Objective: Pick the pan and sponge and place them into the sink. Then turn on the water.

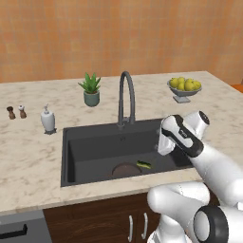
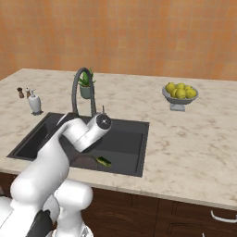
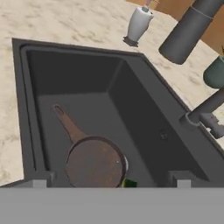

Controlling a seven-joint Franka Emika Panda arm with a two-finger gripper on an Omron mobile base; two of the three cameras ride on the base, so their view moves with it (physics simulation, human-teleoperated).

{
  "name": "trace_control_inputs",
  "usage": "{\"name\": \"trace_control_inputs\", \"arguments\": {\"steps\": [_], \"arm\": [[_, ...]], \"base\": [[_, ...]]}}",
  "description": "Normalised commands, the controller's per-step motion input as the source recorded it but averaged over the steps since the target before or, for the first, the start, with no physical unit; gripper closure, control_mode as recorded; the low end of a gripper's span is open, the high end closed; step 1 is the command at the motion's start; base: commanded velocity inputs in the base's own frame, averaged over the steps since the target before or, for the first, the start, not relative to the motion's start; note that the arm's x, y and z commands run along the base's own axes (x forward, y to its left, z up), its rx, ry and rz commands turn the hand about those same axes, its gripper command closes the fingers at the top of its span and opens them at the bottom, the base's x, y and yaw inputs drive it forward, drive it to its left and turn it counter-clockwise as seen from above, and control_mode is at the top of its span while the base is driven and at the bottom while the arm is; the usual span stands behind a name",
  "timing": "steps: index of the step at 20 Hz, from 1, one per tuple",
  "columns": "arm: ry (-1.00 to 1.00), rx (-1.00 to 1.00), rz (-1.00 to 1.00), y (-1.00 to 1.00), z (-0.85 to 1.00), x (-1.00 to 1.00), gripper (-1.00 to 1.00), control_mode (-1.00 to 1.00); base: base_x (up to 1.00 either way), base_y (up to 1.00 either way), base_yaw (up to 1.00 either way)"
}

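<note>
The dark grey sink (image 1: pixel 71 156) holds the small brown pan (image 3: pixel 95 162), which lies flat on the basin floor near the front with its long handle (image 3: pixel 68 124) pointing left. The pan (image 1: pixel 126 170) has the green sponge (image 1: pixel 144 164) just to its right, also on the basin floor. In the hand view only a green sliver of the sponge (image 3: pixel 129 183) shows beside the pan's rim. My gripper (image 3: pixel 111 183) hangs open above the basin's right part, over the pan and holding nothing. No stream comes from the arched dark faucet (image 1: pixel 126 97).
Behind the sink stand a potted plant (image 1: pixel 91 90) and, to the left, a white soap dispenser (image 1: pixel 48 119) and two small shakers (image 1: pixel 16 112). A bowl of lemons (image 1: pixel 184 88) sits at the back right. The faucet's neck (image 3: pixel 188 30) rises close by in the hand view.
</note>
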Motion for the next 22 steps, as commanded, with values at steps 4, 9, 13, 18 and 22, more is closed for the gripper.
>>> {"name": "trace_control_inputs", "arguments": {"steps": [4, 9, 13, 18, 22], "arm": [[-0.06, 0.12, 0.0, 0.0, 0.83, -0.19, -1.0, -1.0], [-0.15, 0.14, 0.0, 0.0, 0.41, -0.05, -1.0, -1.0], [-0.09, 0.28, 0.0, 0.01, 0.0, 0.06, -1.0, -1.0], [-0.05, 0.32, 0.0, 0.0, 0.07, 0.1, -1.0, -1.0], [0.0, 0.15, -0.01, 0.0, 0.03, 0.12, -1.0, -1.0]], "base": [[0.0, 0.0, 0.0], [0.0, 0.0, 0.0], [0.0, 0.0, 0.0], [0.0, 0.0, 0.0], [0.0, 0.0, 0.0]]}}
